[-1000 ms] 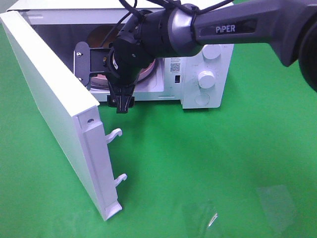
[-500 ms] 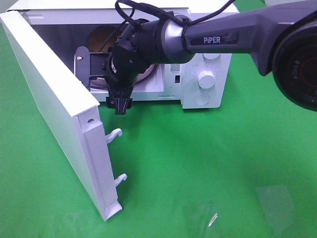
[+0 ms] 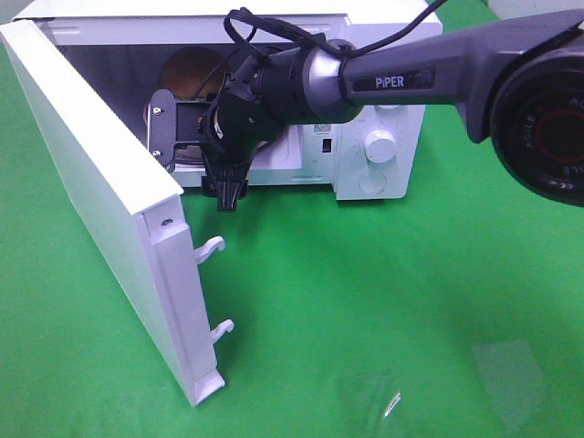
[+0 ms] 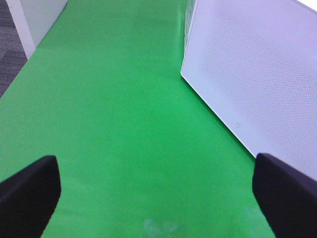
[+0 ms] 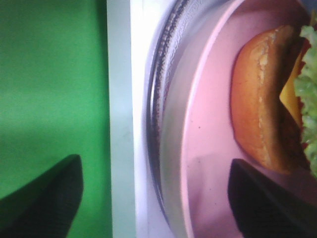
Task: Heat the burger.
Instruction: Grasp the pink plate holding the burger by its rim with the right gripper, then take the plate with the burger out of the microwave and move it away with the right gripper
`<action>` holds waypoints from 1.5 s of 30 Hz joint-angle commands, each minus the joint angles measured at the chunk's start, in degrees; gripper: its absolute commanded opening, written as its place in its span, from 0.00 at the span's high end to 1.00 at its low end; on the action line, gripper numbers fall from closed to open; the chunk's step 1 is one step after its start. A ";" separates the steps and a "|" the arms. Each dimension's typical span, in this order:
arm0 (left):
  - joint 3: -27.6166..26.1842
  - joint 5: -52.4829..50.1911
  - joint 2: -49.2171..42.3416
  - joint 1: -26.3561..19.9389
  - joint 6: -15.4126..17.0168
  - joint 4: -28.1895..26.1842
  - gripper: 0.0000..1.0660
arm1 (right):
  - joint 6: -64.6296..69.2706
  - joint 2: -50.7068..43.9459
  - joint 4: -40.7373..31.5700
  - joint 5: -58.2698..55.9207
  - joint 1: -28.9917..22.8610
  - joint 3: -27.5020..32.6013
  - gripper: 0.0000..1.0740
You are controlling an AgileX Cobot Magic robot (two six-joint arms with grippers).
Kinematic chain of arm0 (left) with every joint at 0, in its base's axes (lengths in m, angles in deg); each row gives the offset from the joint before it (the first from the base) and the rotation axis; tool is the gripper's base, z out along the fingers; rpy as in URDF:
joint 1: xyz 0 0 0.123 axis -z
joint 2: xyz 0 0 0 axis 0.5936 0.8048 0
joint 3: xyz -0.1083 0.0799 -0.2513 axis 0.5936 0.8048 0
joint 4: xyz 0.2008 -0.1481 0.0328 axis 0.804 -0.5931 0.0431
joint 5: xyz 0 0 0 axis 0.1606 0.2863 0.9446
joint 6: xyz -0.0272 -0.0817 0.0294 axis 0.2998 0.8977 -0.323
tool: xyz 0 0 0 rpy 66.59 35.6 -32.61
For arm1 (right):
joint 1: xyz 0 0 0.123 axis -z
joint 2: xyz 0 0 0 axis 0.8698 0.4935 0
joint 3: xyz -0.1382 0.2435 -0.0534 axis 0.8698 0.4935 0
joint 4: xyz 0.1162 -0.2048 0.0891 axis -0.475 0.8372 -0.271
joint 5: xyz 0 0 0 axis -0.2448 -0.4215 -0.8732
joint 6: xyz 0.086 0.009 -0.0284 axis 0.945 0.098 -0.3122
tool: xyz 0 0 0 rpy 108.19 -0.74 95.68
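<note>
The burger (image 5: 260, 99), with a glossy brown bun and green lettuce, lies on a pink plate (image 5: 208, 148) on the glass turntable (image 5: 166, 89) inside the open microwave (image 3: 379, 146). My right gripper (image 5: 153, 203) is open at the oven's mouth. One finger (image 5: 44, 198) is over the green table and the other over the plate, with the plate's rim between them. In the exterior view the right gripper (image 3: 225, 173) and wrist cover part of the burger. My left gripper (image 4: 156, 198) is open over bare green cloth, beside the door's outer face (image 4: 257, 74).
The microwave door (image 3: 91, 182) swings far out to the left, its two latch hooks (image 3: 212, 246) pointing into the table's middle. The white front sill (image 5: 121, 99) lies under the right gripper. The right arm (image 3: 420, 73) crosses above the control knobs.
The right wrist has edged slightly right at the oven's mouth, and the arm's large joint has come further into view at the right. The left arm shows no change.
</note>
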 commanded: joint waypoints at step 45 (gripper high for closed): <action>0.06 -0.97 -0.92 -0.11 0.00 -0.34 0.06 | -42.51 -12.32 -20.34 -6.88 0.11 9.05 1.00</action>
